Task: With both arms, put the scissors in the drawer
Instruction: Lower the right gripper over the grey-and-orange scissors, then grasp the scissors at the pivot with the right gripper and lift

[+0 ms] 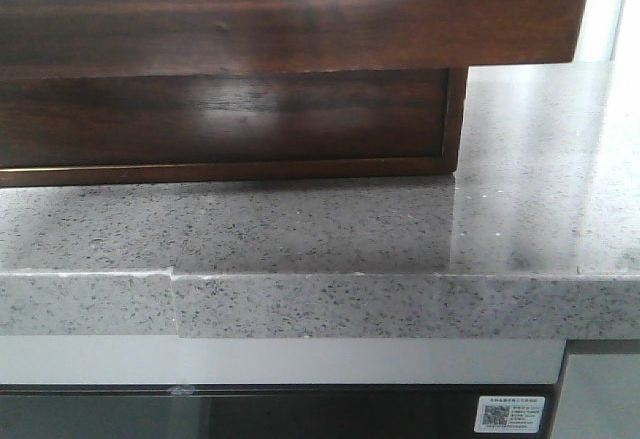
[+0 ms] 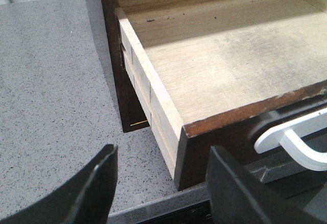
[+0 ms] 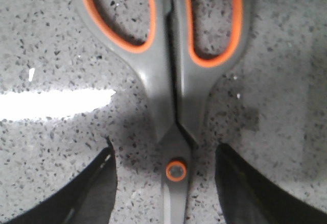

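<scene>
The left tool [image 2: 158, 188] shows two dark fingers [image 2: 92, 188] spread wide apart, with nothing between them, hanging above the desk [image 2: 46, 81]. The right tool [image 3: 166, 183] is likewise spread, its two dark fingers [image 3: 245, 183] standing clear on either side of what lies between them, touching neither side. Neither arm appears in the front view.

We see only fingertips of our body: in the left wrist view, the left gripper [image 2: 163, 183] shows 2 black fingers [image 2: 87, 193] with a matte finish, curved outer edges and flat inner faces, light catching the rim of one. In the right wrist view, the right gripper [image 3: 166, 183] shows the same 2 black tapered fingers [image 3: 87, 193], slightly blurred, edges faintly glossy. No cables, screws or markings visible on either.
</scene>
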Tool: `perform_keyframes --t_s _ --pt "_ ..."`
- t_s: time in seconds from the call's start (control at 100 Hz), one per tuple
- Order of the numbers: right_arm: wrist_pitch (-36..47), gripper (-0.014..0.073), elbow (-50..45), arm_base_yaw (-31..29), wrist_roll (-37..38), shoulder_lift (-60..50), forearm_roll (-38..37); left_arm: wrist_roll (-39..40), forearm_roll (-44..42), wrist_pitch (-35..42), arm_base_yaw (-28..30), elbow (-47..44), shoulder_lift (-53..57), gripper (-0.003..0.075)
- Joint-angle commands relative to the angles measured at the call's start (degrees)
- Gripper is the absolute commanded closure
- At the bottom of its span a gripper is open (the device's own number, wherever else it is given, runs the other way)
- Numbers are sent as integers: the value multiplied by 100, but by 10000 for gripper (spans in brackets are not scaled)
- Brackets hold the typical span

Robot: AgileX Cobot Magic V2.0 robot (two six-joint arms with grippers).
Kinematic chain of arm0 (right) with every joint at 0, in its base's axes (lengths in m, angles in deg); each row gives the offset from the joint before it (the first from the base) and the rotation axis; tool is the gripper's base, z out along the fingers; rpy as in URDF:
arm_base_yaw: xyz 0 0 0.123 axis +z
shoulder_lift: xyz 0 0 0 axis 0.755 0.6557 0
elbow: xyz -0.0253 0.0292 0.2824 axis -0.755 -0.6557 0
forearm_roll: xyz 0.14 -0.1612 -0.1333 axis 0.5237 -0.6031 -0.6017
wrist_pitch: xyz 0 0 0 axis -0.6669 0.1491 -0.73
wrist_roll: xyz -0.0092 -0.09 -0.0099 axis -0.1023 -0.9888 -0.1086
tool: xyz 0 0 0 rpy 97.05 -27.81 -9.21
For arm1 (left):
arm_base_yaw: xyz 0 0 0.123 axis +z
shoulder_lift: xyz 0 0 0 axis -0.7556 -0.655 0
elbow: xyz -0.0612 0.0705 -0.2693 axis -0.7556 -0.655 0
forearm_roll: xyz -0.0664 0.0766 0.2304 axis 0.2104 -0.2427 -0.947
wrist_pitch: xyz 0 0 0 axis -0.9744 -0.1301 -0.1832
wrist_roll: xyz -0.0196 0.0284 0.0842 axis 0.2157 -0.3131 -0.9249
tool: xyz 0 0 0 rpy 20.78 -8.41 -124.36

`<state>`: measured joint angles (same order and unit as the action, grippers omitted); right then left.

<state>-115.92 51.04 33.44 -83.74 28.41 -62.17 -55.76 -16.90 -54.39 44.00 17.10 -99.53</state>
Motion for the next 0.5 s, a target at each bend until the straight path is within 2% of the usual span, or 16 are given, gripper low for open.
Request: perform_keyframes --t_s 0.0,0.07,0.27,0.49 --pt "-179 228 359 -30 -119 -91 38 8 163 436 -47 180 -103 345" --pt "-311 234 500 -30 -149 40 38 8 163 436 -47 180 -103 345" --pt "-467 349 709 -30 -202 214 75 8 163 436 -47 180 -103 345" --pt "-552 415 708 -30 -211 214 75 8 153 436 -47 180 -103 345"
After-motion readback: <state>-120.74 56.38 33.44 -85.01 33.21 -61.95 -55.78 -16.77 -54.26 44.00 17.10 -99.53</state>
